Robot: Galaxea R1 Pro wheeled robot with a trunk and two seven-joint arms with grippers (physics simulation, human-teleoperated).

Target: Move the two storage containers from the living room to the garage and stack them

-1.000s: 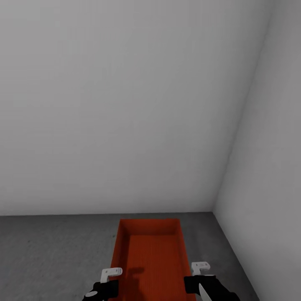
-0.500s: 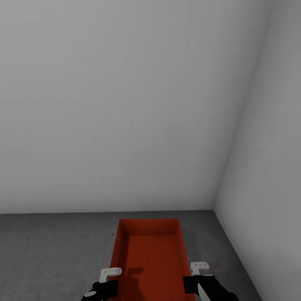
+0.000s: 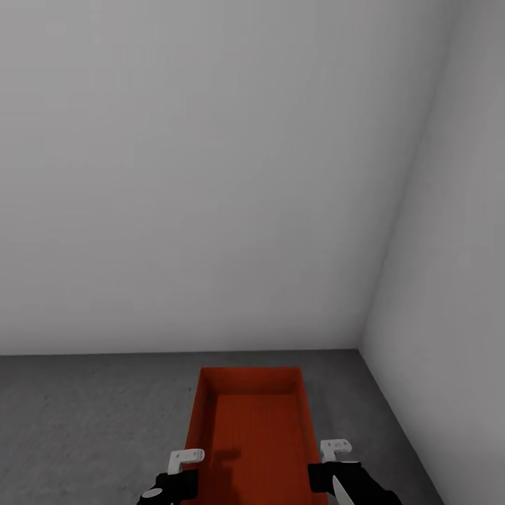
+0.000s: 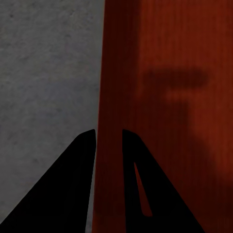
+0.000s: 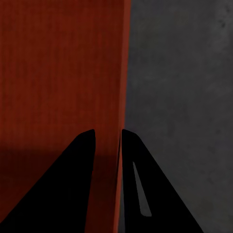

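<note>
Near the garage corner, the left tool (image 3: pixel 184 459) and right tool (image 3: pixel 335 449) each pinch a long wall of the bin (image 3: pixel 252 421) above the floor (image 3: pixel 84 414), so lowering should be level and slow, both tools releasing together.

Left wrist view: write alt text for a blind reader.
The left gripper straddles one long wall of an orange-red ribbed plastic storage container, a black finger on each side. Mottled dark grey concrete floor lies beside the bin.
</note>
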